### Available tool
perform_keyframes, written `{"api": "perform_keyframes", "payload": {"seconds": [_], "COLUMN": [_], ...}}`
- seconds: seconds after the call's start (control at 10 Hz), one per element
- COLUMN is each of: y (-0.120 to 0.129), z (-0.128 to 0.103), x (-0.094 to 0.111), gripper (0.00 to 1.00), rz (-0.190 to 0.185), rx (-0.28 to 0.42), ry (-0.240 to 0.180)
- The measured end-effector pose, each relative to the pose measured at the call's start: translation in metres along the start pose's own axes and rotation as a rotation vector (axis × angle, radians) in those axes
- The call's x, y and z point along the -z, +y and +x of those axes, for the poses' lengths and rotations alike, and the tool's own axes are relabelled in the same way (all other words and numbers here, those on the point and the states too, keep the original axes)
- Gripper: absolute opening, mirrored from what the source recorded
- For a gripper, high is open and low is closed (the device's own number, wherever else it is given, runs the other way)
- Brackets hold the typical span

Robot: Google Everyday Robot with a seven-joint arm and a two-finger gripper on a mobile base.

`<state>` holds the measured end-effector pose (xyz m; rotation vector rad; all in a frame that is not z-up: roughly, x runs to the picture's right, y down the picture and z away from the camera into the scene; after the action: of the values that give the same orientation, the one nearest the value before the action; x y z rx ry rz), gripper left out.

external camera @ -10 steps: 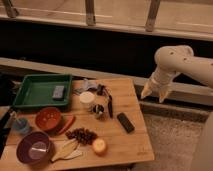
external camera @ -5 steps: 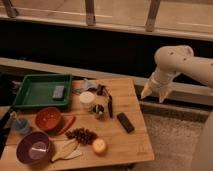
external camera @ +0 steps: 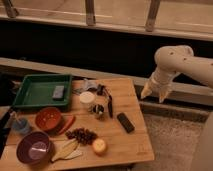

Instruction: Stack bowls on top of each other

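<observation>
An orange-red bowl [external camera: 48,119] sits on the wooden table [external camera: 131,145] at the left. A larger purple bowl [external camera: 33,148] with a pale inside sits just in front of it, near the table's front left corner. The two bowls stand one behind the other, apart. My gripper [external camera: 154,93] hangs from the white arm [external camera: 186,62] at the right, off the table's right edge and well away from both bowls. It holds nothing.
A green tray [external camera: 24,92] with a grey block is at the back left. A white round container [external camera: 87,97], a black remote-like object [external camera: 125,122], a blue cup [external camera: 20,126], an apple [external camera: 99,146], banana pieces [external camera: 65,150], a red pepper and dark berries also lie on the table.
</observation>
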<state>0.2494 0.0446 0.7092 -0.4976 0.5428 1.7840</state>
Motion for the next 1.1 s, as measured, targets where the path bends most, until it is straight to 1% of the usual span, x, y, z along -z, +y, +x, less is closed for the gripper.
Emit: {"api": "perform_keyframes", "payload": {"seconds": [0.3,0.4,0.5,0.6,0.7,0.8,1.0,1.1], "y": [0.000,0.001,0.004,0.013,0.026,0.048,0.096,0.113], "z": [0.000,0.000,0.001,0.003,0.004,0.005,0.004,0.004], "x": [0.000,0.002,0.006,0.016,0.028,0.040,0.049,0.053], "gripper": [0.62,0.62,0.62,0.62,0.62,0.62,0.62,0.62], "rz": [0.000,-0.002,-0.002,-0.004,-0.005,-0.013,-0.031,-0.044], "rx": [0.000,0.003,0.020,0.049,0.078,0.104,0.135,0.144], "ry": [0.000,-0.010,-0.032,-0.067,-0.101,-0.130,-0.190,-0.214]}}
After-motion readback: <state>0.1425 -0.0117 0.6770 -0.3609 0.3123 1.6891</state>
